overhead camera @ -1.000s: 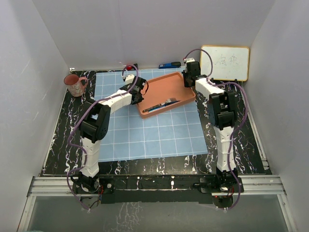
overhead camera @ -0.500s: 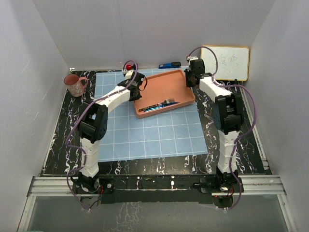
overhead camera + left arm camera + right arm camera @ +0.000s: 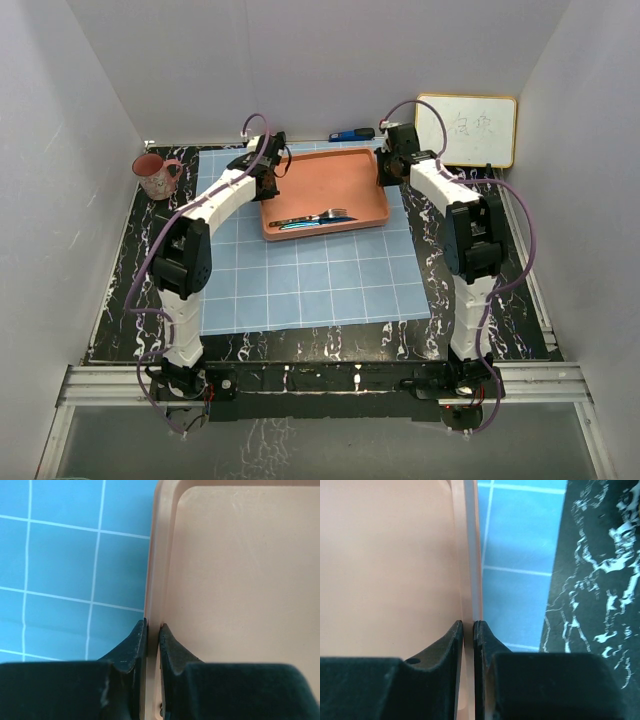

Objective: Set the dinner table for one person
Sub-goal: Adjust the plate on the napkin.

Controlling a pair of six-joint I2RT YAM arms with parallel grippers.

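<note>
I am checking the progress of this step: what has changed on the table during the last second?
The orange tray, carried by both arms, turned from slanted to square with the grid of the blue cloth and shifted a little to the left. The left tool and the right tool stayed shut on its two opposite rims. The cutlery stayed inside the tray; the cup, the whiteboard and the cloth did not move.
</note>
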